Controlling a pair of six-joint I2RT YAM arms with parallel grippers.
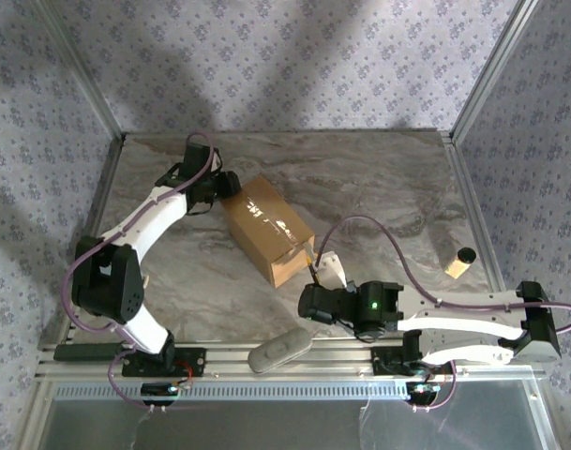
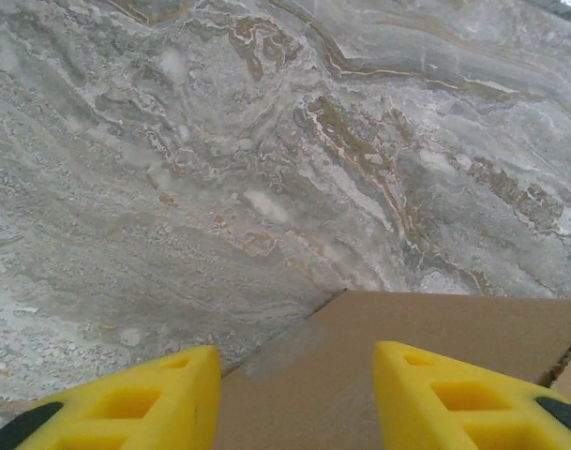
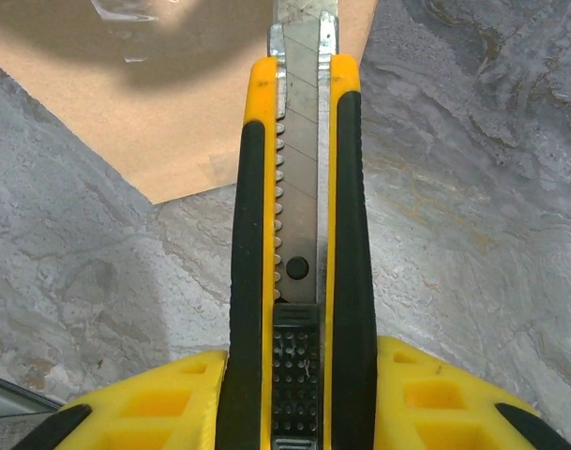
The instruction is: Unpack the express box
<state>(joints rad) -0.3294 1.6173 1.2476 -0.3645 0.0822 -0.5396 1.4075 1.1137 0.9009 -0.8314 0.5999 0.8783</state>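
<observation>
Brown express box (image 1: 266,228) lies slantwise at the centre of the marble worktop (image 1: 388,178). Grey oblong object (image 1: 278,350) at lower centre, and small tan cylinder (image 1: 458,262) at right, both apart from the box. Left gripper (image 2: 296,366) is over the box's upper-left corner, jaws partly apart. Right gripper (image 3: 299,366) jaws clamp a yellow-black utility knife (image 3: 299,234) pointing at the box's lower-right end.

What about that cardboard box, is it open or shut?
Shut. From above, the express box has its top closed flat, with shiny clear tape running along the seam.
</observation>
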